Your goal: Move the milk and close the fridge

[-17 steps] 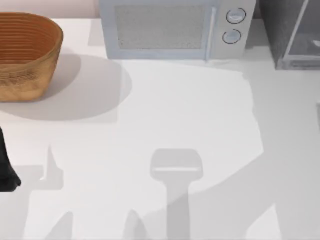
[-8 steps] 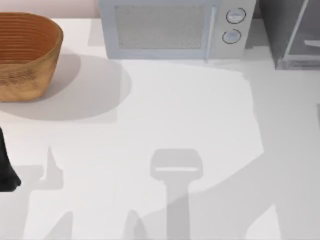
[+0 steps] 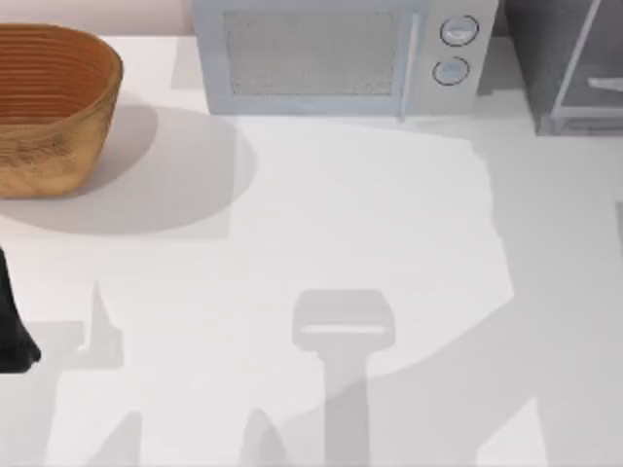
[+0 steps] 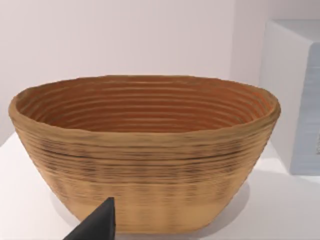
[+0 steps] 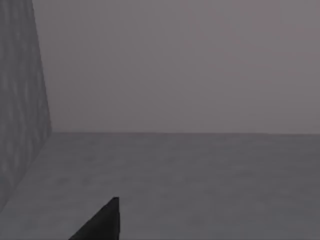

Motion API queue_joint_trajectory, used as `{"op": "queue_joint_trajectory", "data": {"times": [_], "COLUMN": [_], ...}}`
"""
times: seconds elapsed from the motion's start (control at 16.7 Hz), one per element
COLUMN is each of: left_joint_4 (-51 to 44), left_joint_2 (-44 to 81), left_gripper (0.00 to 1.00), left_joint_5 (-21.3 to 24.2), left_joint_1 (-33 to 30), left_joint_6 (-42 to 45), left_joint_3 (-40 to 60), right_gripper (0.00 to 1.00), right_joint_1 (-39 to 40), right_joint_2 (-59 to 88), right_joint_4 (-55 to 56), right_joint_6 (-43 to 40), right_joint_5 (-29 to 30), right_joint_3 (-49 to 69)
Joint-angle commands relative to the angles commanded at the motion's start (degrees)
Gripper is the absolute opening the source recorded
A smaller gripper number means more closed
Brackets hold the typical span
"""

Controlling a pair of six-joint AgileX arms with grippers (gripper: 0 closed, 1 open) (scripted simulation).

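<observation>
Seemingly little of the task is settled yet, judging by how things lie. Starting at the table's left, the left arm [image 3: 14, 326] sits parked at the left edge, a dark shape beside its own shadow; its wrist camera looks straight at the woven basket [image 4: 145, 150], with one dark fingertip [image 4: 97, 222] poking into the picture, so whether the left gripper's fingers are apart or together I cannot tell. The basket [image 3: 54, 107] stands at the far left corner and looks empty from the wrist view; no milk carton lies in it. Next along the back edge comes the microwave [image 3: 331, 53], door shut, its two round knobs toward the right. At the far right corner stands the fridge [image 3: 565, 63], its pale-framed glassy door appearing swung out at an angle, so closing it seems left to do. The right wrist view looks into a dim grey space with a speckled wall [image 5: 20, 90] on one side, probably the fridge's interior, with one fingertip [image 5: 102, 222] in the picture; its grip cannot be told either. Where the milk is I cannot say. The table [image 3: 321, 214] is plain white and smooth, crossed by soft shadows of the arms; the wall [image 4: 125, 35] behind is pale and bare.
</observation>
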Motion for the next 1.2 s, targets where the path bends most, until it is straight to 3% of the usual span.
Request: {"op": "queue_joint_trajectory", "data": {"times": [0.42,1.2], "left_joint_4": [0.0,0.0], "left_joint_2": [0.0,0.0], "left_gripper": [1.0,1.0], "left_joint_5": [0.0,0.0], "left_joint_1": [0.0,0.0], "left_joint_6": [0.0,0.0], "left_joint_3": [0.0,0.0], "right_gripper": [1.0,1.0], "right_joint_1": [0.78,5.88], "right_joint_2": [-20.48,-100.61], "right_joint_4": [-10.46,-43.22], "right_joint_6": [2.19,1.36], "right_joint_5": [2.16,9.8], "right_joint_3": [-10.94,-51.58]}}
